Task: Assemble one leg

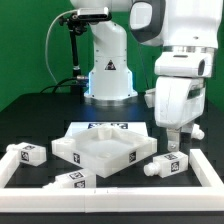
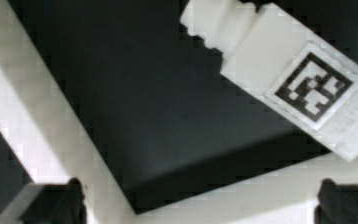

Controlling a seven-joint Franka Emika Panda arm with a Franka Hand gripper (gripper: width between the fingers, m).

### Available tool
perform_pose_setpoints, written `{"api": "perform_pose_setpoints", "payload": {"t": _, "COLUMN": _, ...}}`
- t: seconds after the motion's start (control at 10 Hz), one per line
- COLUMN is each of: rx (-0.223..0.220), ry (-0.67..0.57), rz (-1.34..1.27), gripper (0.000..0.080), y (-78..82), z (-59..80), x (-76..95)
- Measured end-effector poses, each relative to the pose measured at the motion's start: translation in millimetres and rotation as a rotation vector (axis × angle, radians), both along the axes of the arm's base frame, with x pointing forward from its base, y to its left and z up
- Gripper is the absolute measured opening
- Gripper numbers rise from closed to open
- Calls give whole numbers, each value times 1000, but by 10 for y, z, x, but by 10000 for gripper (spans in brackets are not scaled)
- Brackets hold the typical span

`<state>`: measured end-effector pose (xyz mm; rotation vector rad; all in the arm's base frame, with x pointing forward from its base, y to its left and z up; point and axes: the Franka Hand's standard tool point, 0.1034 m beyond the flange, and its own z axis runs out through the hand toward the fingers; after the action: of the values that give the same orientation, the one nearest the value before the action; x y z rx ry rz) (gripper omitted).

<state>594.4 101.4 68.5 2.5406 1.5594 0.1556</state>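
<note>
In the exterior view my gripper (image 1: 172, 143) hangs open just above a leg (image 1: 165, 165), a short white peg with a square tag, lying on the black table to the exterior view's right of the big white square panel (image 1: 105, 150). In the wrist view the same leg (image 2: 286, 72) lies slanted, its tag facing up, well ahead of my gripper (image 2: 202, 205). The two dark fingertips (image 2: 51, 205) stand wide apart with nothing held between them. Two more legs lie at the exterior view's left (image 1: 28, 152) and front (image 1: 70, 180).
A white border wall (image 1: 205, 168) runs along the front and sides of the table. In the wrist view a white L-shaped edge (image 2: 34, 110) bounds the dark table; I cannot tell whether it is wall or panel. The robot base (image 1: 108, 75) stands behind.
</note>
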Motion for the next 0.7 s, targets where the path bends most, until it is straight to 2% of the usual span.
{"api": "perform_pose_setpoints", "payload": {"t": 0.5, "rx": -1, "ry": 7, "rz": 1, "gripper": 650, "y": -14, "z": -4, "x": -9}}
{"api": "perform_pose_setpoints", "payload": {"t": 0.7, "rx": -28, "ry": 88, "rz": 0, "gripper": 650, "y": -187, "z": -27, "x": -120}}
